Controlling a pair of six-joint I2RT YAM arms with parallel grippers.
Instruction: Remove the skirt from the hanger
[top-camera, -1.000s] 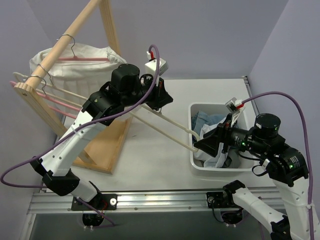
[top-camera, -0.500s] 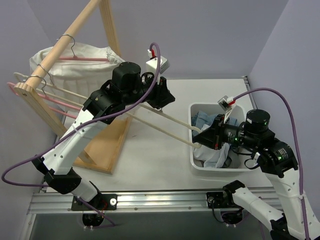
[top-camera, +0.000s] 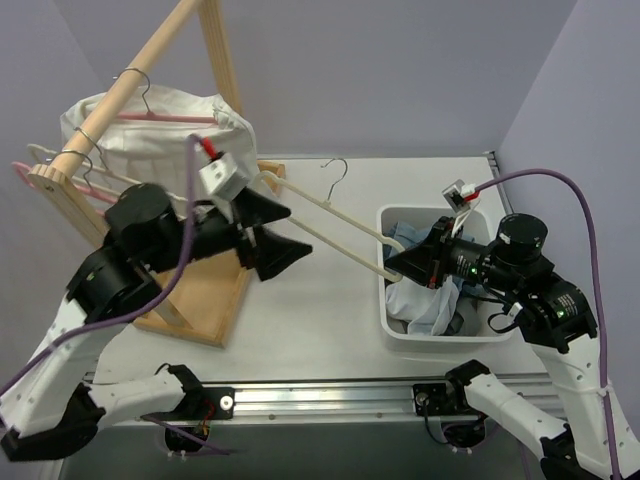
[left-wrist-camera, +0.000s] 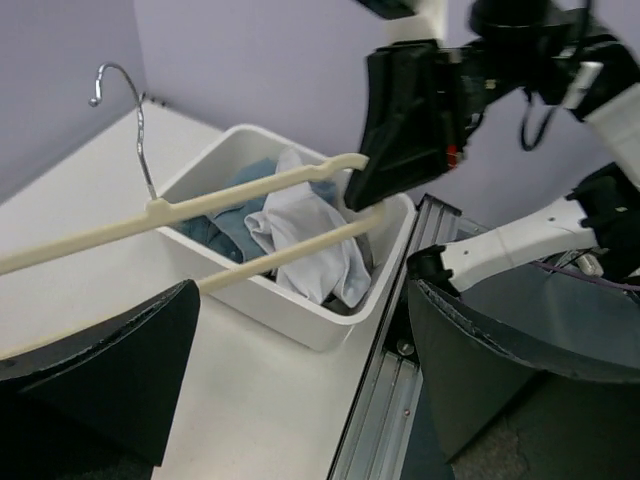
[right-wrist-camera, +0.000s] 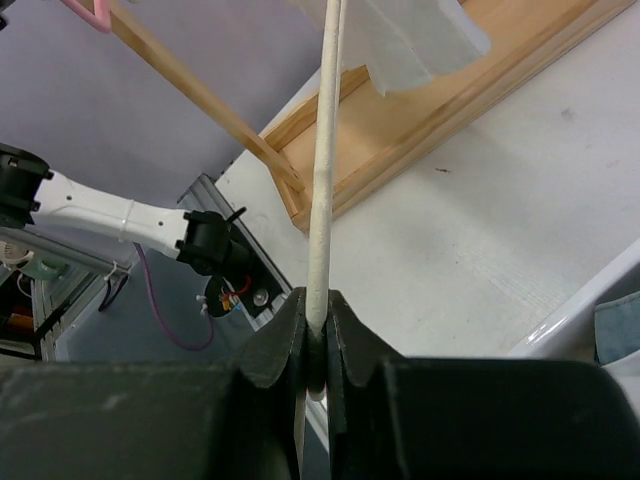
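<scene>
The skirt is off the hanger. A pink hanger (top-camera: 165, 118) hangs on the wooden rod with white cloth (top-camera: 150, 145) on it, and another pink hanger (top-camera: 115, 207) hangs lower left. My right gripper (top-camera: 395, 268) is shut on the right end of a bare cream hanger (top-camera: 340, 250), which reaches left over the table with its wire hook (top-camera: 335, 165) up. In the right wrist view that end (right-wrist-camera: 325, 150) is pinched between the jaws of that gripper (right-wrist-camera: 315, 300). My left gripper (top-camera: 285, 232) stands open beside the cream hanger's left end, holding nothing. Its wrist view shows the gripper (left-wrist-camera: 303, 300) apart from the cream hanger (left-wrist-camera: 250, 188).
A white bin (top-camera: 430, 335) at the right holds a light blue garment (top-camera: 410, 238) and a white shirt (top-camera: 425, 305). The wooden rack (top-camera: 210, 290) stands at the left with its rod (top-camera: 130, 85) slanting up. A metal rail runs along the near table edge.
My left gripper has opened, let go of the cream hanger and drawn back to the left and nearer. My right gripper has shut on the hanger's right end.
</scene>
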